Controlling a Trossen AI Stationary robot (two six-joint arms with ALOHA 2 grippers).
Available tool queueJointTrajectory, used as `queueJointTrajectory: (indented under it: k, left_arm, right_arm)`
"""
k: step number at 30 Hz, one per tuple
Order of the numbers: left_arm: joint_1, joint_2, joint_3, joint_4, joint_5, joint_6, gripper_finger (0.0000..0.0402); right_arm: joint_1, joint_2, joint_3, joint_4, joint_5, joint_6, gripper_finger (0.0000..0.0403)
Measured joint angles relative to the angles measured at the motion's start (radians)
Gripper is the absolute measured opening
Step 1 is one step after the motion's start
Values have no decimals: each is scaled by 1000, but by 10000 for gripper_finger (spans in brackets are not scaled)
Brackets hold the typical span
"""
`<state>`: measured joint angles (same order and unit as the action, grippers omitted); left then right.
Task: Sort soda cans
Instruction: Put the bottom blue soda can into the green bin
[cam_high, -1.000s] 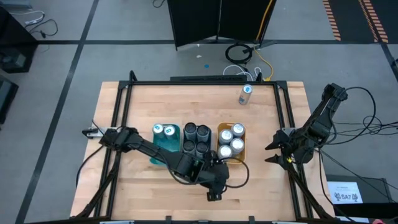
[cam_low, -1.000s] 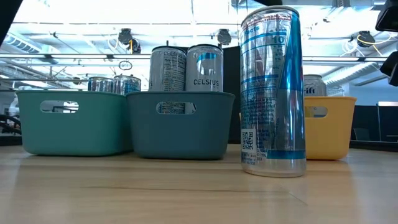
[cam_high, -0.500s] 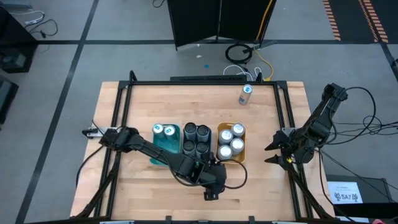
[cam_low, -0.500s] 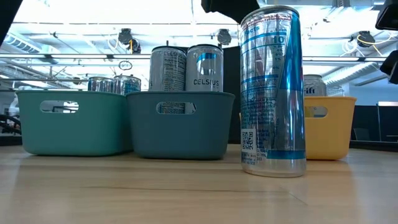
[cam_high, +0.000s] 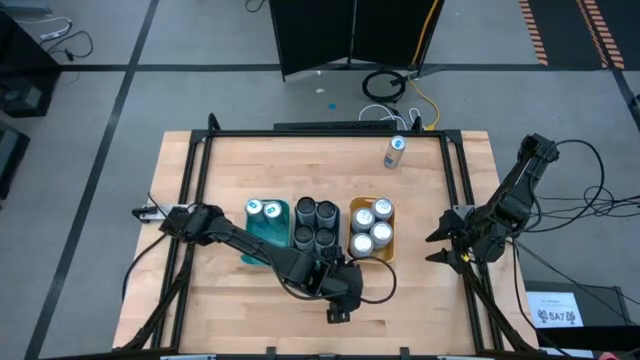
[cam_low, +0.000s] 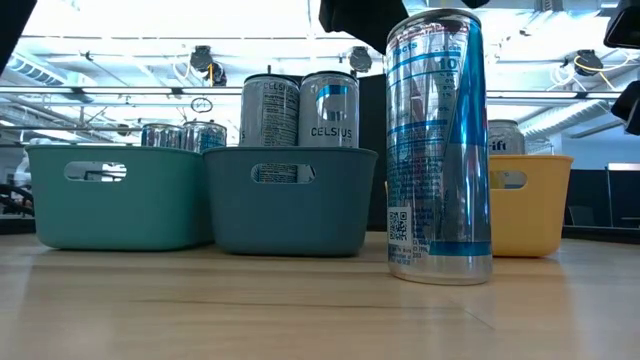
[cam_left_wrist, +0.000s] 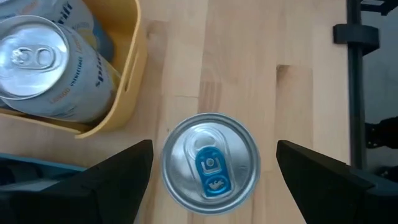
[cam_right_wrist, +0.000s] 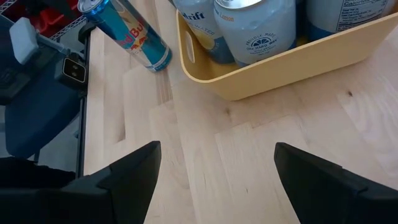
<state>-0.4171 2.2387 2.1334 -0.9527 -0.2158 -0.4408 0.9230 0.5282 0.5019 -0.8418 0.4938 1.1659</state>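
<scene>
My left pincer hangs directly over a lone silver-and-blue can that stands upright on the desk near its front edge. The fingers are spread wide, one on each side of the can's blue-tabbed top, gripping nothing. Behind it three bins sit in a row: a teal bin holding two cans, a darker bin with four black-topped cans, and a yellow bin with silver cans. Another blue can stands alone near the far edge. My right pincer waits at the desk's right side, fingers parted, empty.
</scene>
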Motion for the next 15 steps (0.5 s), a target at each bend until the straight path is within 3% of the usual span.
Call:
queueJointTrajectory:
  k: [15]
  left_arm:
    - [15,43,-4,8,6,-51,350]
  right_arm:
    - [0,0,1,-1,2,-3,306]
